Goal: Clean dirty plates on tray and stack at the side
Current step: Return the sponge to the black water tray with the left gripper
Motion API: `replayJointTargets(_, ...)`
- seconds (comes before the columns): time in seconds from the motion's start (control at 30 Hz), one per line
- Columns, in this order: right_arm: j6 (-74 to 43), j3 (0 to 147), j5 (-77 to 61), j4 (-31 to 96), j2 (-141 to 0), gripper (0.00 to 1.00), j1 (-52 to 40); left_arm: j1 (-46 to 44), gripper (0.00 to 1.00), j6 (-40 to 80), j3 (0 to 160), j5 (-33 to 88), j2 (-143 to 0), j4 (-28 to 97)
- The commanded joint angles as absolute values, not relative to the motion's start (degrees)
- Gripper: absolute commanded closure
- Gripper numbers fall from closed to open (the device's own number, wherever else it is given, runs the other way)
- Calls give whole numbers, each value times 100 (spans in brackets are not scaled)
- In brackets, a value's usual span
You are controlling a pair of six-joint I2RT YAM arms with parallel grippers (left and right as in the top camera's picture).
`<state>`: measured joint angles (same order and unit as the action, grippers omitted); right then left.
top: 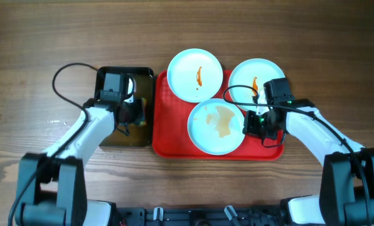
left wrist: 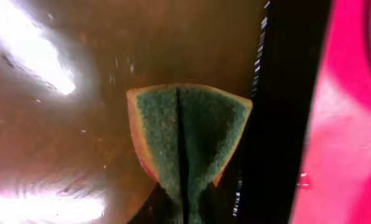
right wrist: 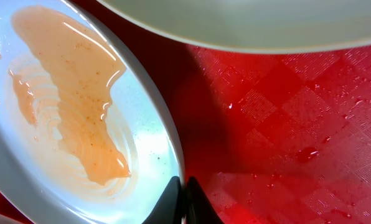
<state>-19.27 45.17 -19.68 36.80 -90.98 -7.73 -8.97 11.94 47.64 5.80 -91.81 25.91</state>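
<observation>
Three pale plates lie on the red tray. The back left plate and the back right plate each carry an orange-red smear. The front plate holds a yellowish-brown puddle and overlaps the others. My right gripper is shut on the front plate's right rim, one finger inside and one outside. My left gripper is over the black bin and is shut on the green sponge, folding it above the brown water.
The black bin with brownish water stands just left of the tray, its wall close to the tray's left rim. Wood table surrounds both. Cables loop behind each arm.
</observation>
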Motion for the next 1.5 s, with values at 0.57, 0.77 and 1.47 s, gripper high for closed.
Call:
replayJointTargets(0.57,-1955,4606,-1986,3710,-9157,96,-792,-873,71,1068,5186,204,-9631,1605)
replayJointTargets(0.77,-1951,4606,-1986,3732,-9157,95,-792,-878,42,1092,5166,403,-9644,2703)
replayJointTargets(1.47,-1966,4405,-2261,3374,-9168,0,-792,-878,46,1096,5166,510,-9644,3059)
